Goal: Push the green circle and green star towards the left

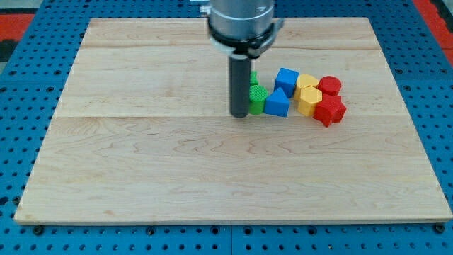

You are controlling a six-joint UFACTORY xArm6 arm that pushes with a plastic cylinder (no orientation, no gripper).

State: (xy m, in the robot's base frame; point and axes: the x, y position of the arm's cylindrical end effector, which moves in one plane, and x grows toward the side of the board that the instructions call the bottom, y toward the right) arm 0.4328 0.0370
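My tip (pixel 239 113) rests on the wooden board (pixel 141 163) just left of the green blocks, touching or nearly touching them. The rod hides much of one. One green block (pixel 257 99), ridged on top, sits right of the tip; it is a cylinder. A second green block (pixel 253 76) shows only as a sliver behind the rod, just above the first.
To the right of the green blocks stand a blue triangle (pixel 277 103), a blue cube (pixel 286 78), two yellow blocks (pixel 307 82) (pixel 310 100), a red cylinder (pixel 330 86) and a red star (pixel 330 111), all tightly clustered.
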